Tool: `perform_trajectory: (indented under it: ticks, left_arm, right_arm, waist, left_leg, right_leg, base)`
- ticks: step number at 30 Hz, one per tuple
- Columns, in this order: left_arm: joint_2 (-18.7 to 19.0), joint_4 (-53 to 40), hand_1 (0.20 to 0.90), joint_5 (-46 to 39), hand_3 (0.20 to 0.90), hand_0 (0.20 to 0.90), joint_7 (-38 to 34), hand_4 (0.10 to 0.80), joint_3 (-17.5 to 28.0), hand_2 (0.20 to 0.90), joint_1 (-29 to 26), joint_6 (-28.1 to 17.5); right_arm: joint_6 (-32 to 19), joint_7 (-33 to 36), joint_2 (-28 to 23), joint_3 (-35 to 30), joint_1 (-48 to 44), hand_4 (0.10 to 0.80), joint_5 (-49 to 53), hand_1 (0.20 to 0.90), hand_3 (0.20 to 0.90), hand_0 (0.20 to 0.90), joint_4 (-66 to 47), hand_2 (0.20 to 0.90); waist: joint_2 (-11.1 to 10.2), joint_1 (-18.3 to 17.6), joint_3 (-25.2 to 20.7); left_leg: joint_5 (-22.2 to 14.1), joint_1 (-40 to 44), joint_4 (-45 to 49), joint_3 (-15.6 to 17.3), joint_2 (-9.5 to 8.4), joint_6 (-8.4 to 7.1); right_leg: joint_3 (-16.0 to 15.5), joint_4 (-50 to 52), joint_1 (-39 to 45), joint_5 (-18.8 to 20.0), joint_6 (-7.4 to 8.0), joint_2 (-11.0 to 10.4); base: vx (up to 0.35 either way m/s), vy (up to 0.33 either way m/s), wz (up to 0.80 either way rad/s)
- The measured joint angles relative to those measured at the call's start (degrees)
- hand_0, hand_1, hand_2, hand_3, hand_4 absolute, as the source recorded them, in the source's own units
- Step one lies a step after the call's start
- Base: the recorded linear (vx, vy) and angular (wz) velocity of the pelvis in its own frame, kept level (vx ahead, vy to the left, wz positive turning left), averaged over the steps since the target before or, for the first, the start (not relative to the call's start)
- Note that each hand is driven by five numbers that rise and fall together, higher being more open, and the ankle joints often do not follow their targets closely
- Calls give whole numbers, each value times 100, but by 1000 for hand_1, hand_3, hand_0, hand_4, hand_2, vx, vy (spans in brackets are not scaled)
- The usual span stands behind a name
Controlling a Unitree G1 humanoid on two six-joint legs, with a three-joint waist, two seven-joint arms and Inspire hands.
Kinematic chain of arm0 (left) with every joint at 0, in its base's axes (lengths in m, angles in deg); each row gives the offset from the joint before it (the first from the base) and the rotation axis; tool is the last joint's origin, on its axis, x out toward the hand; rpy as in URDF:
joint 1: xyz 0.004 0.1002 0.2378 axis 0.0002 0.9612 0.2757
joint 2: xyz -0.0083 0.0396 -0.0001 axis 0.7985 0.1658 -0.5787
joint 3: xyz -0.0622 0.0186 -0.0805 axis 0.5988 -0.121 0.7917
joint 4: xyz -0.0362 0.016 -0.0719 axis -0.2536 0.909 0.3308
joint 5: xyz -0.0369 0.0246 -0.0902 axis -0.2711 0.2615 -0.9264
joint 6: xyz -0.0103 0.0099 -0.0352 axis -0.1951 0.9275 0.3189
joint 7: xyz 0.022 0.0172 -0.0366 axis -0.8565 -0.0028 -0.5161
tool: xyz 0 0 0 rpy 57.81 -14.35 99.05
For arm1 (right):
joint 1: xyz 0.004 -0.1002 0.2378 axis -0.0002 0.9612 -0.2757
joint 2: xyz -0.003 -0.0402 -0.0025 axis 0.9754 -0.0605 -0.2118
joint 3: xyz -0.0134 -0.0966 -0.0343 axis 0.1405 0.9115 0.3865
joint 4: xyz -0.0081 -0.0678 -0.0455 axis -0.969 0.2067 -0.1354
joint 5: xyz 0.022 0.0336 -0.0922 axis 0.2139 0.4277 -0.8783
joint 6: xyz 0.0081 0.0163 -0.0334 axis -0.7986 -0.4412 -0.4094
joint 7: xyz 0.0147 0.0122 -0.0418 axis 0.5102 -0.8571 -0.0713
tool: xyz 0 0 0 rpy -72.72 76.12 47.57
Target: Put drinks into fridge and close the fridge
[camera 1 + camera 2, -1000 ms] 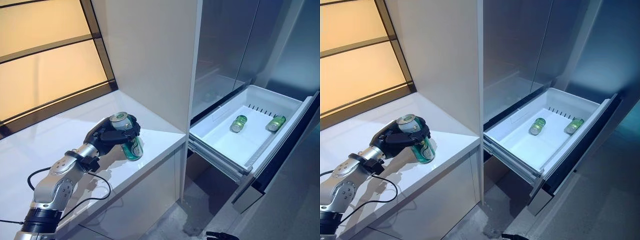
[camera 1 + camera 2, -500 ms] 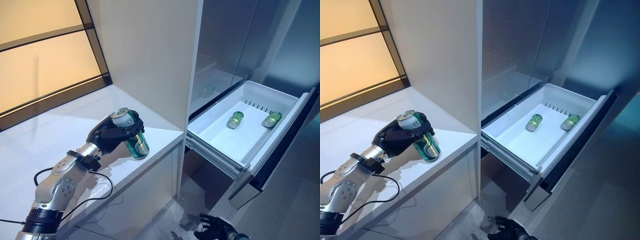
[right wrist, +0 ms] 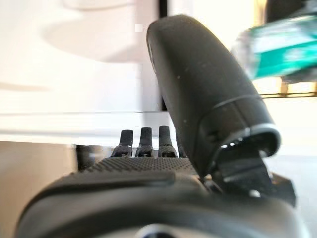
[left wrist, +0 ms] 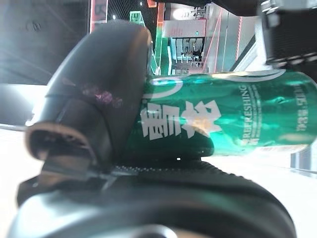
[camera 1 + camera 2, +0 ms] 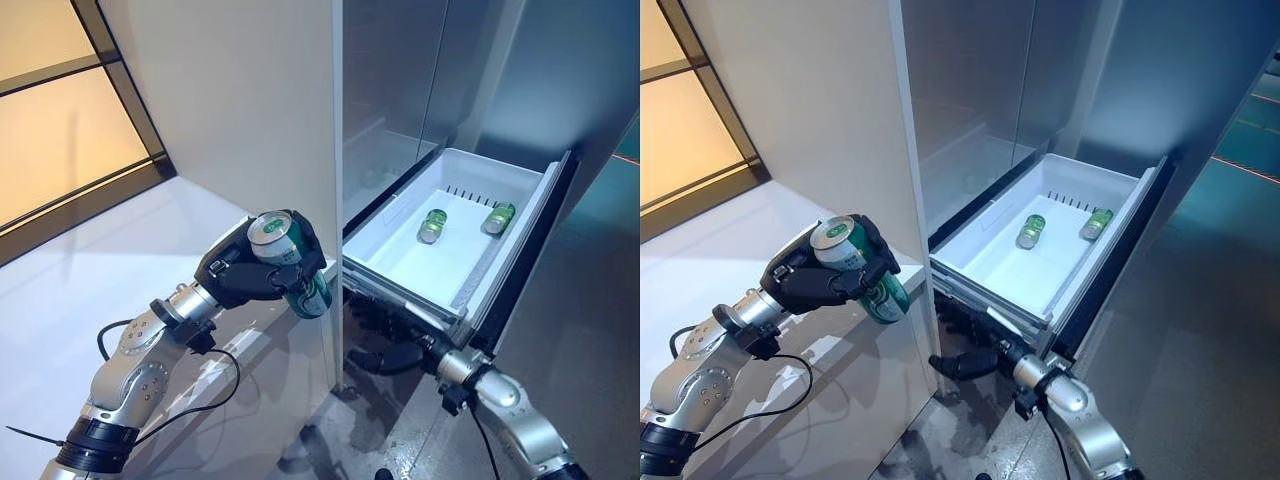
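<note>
My left hand (image 5: 238, 272) is shut on a green drinks can (image 5: 306, 291), thumb and fingers wrapped round its body (image 4: 223, 116). It holds the can tilted in the air, just past the counter's edge and left of the open white fridge drawer (image 5: 398, 262). Two more green cans (image 5: 433, 225) (image 5: 497, 218) lie on their sides at the drawer's back. My right hand (image 5: 392, 352) is open, fingers straight, low in front of and below the drawer's near corner.
A white counter (image 5: 90, 270) runs along the left under a lit window. A tall white cabinet panel (image 5: 250, 110) stands between counter and fridge. Grey steel fridge doors (image 5: 470, 70) rise behind the drawer; grey floor (image 5: 590, 330) lies to the right.
The camera has swung right. My left hand has carried the can off the counter, rightward past its edge toward the drawer. My right hand has risen into view beneath the drawer.
</note>
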Motion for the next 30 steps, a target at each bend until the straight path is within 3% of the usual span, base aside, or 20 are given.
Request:
perform_trajectory:
  ticks: [13,20,30]
  left_arm:
    - [36,-83,300,464,200,300,83,100,-557,300,-59,-44]
    - [140,-83,300,596,200,300,66,100,-1055,300,-517,-8]
    - [282,-78,300,627,200,300,74,100,-1274,300,-745,48]
  right_arm:
    - [619,-634,-370,205,-784,800,556,900,900,900,-457,900]
    - [835,-837,-460,683,-1287,800,787,900,900,900,-485,900]
    - [1427,-837,-776,813,-1634,800,1382,900,900,900,-472,900]
  waist:
    - [-2,-2,2]
    - [-32,4,49]
    - [-48,98,111]
  left_leg:
    - [-3,-57,0,107,-3,0]
    - [-3,-57,0,106,-6,1]
    - [-3,-53,1,89,-17,1]
  right_leg:
    - [113,0,-102,32,-1,10]
    - [114,0,-101,35,-1,10]
    - [96,0,-91,41,-4,10]
  base:
    - [-6,1,-5]
    - [0,0,0]
    - [0,0,0]
